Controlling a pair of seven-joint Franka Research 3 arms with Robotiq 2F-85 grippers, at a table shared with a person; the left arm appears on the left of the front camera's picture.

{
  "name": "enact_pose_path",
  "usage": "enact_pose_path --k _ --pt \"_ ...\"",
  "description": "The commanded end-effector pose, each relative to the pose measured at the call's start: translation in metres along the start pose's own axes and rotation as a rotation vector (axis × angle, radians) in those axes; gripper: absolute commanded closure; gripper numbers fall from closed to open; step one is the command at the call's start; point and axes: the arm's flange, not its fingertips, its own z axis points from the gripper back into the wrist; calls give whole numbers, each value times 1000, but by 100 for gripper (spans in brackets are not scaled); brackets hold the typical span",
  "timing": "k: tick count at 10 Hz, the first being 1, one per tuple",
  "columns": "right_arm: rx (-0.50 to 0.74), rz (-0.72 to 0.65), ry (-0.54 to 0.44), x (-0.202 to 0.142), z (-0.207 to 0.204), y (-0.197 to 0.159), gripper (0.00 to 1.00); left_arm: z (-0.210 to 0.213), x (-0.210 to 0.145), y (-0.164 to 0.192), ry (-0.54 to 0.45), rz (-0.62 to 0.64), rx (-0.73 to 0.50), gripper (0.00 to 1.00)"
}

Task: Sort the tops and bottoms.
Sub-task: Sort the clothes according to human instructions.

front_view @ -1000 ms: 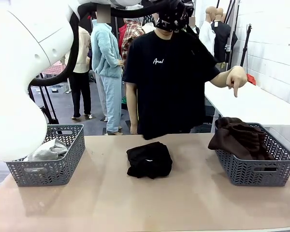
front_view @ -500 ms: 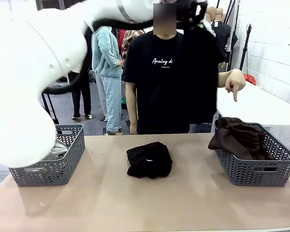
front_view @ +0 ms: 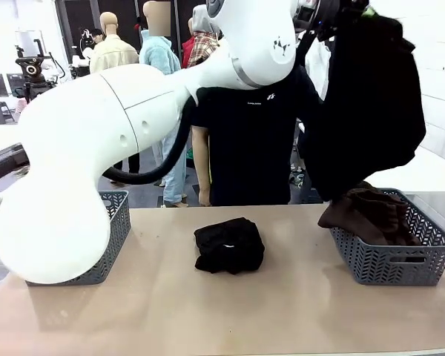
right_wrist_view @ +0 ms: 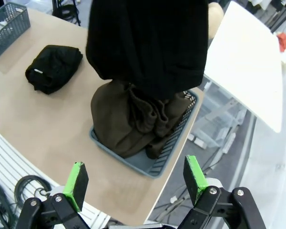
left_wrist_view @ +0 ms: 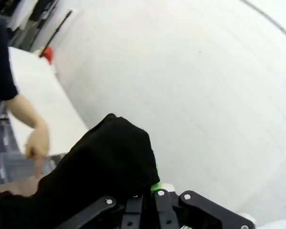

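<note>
High above the right end of the beige table [front_view: 208, 311], a large plain black cloth garment [front_view: 371, 96] is held hanging by the left gripper [left_wrist_view: 149, 192], whose jaws are clamped shut on its top. Its hem is seen just over the dark brown trousers [front_view: 367, 215] heaped in the right grey plastic basket [front_view: 400, 259]. A smaller folded black garment [front_view: 228, 245] is laid mid-table. The right gripper [right_wrist_view: 137, 177] is spread wide, empty.

matt black cloth garment [front_view: 371, 96], grey plastic basket [front_view: 389, 259], smooth, perhaps laminate, table [front_view: 208, 311]
</note>
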Motion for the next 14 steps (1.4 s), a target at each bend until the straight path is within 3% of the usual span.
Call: enact_pose_path --k 1,2,3,11,13,14 --pt "-1 -8 11 0 0 0 0 -137 74 -33 -72 91 -130 100" --pt "-1 -8 11 0 0 0 0 -139 57 -26 -50 163 -107 100" --pt "-1 -8 11 0 0 0 0 2 -2 -5 -28 41 -55 100" --pt "-1 -8 11 0 0 0 0 -2 -5 4 -29 62 -57 100" --pt "-1 -8 11 0 0 0 0 -54 -2 9 -158 95 -284 100" --pt "-1 -8 11 0 0 0 0 -75 1 12 -161 100 -344 100"
